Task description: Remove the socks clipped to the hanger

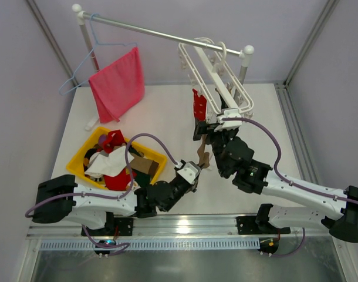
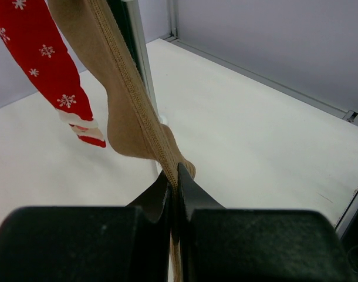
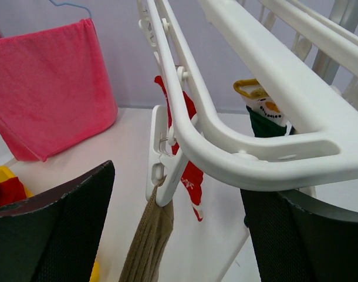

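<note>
The white hanger (image 1: 217,73) hangs from a rail at the back right. A red sock (image 1: 199,106) is clipped to it. A tan-brown sock (image 1: 202,154) hangs from a clip at the frame's near corner. My left gripper (image 1: 195,167) is shut on its lower end; the left wrist view shows the sock (image 2: 132,117) pinched at my gripper (image 2: 175,176). My right gripper (image 3: 179,188) is wide open beneath the hanger's corner (image 3: 255,76), the clip (image 3: 161,155) and tan sock (image 3: 149,241) between its fingers. A dark green sock (image 3: 264,120) hangs behind.
A yellow basket (image 1: 79,157) with several loose socks sits at the front left. A pink-red cloth (image 1: 117,85) and a light-blue wire hanger (image 1: 85,64) hang from the rail (image 1: 155,30) at the back left. The rail's post (image 1: 245,64) stands beside the white hanger.
</note>
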